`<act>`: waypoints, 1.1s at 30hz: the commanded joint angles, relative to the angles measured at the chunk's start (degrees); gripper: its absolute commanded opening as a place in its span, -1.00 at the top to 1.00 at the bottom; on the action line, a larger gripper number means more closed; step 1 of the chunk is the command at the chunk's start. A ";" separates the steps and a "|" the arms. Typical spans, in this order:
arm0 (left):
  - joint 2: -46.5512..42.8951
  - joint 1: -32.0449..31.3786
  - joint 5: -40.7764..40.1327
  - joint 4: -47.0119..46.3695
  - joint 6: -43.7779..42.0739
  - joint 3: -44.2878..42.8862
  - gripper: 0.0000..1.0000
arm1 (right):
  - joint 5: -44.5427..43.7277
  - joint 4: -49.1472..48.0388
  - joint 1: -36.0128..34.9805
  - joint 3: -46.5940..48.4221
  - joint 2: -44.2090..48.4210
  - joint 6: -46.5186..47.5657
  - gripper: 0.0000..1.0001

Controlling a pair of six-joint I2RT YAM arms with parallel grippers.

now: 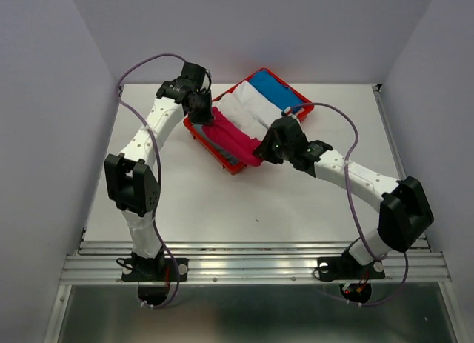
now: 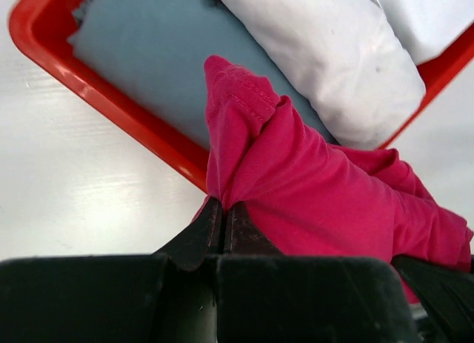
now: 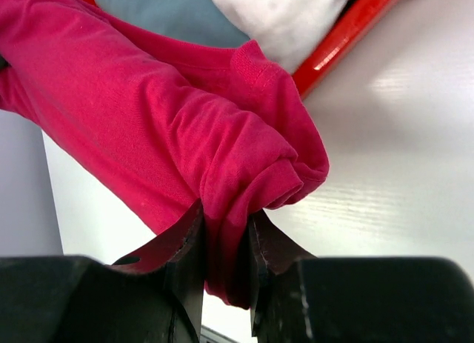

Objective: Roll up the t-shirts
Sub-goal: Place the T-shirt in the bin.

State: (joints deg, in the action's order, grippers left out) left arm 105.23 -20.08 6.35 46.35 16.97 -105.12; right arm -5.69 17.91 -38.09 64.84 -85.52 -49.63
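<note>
A bright pink tee (image 1: pixel 235 139) hangs rolled into a loose rope between your two arms, strung along the near rim of the red tray (image 2: pixel 100 80) at the back of the tabletop (image 1: pixel 222 202). The left fingers (image 2: pixel 201 238) are pressed together on a thin fold at one end; the right fingers (image 3: pixel 184 248) are clamped on a thicker wad of cloth at the other, so they stand a little apart.

Behind it in the tray lie two white tees (image 1: pixel 248 110), already in plump rolls, a blue tee (image 1: pixel 275 89) beyond them and a pale grey-blue tee (image 2: pixel 141 61) flat underneath.

Expect the pink cloth to behave as it looks: light, limp, with no stiffness of its own. It will likely sag and twist wherever it is unsupported, and a thin pinch could slip free under tension. Your best holds are probably the stitched edges — the hem or a sleeve seam visible near both grips — where the layers are doubled. It is already rolled up, so you would not need it spread flat first.
</note>
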 commanded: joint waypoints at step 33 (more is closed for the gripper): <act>23.97 10.58 -4.33 -5.57 -3.70 -19.95 1.00 | 1.39 -3.85 -3.22 9.17 -21.62 1.29 0.99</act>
State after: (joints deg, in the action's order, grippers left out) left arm 129.62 -12.58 8.45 48.16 13.61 -122.28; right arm -5.61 8.80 -40.12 74.32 -105.58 -49.91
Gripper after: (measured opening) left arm 0.044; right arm 0.271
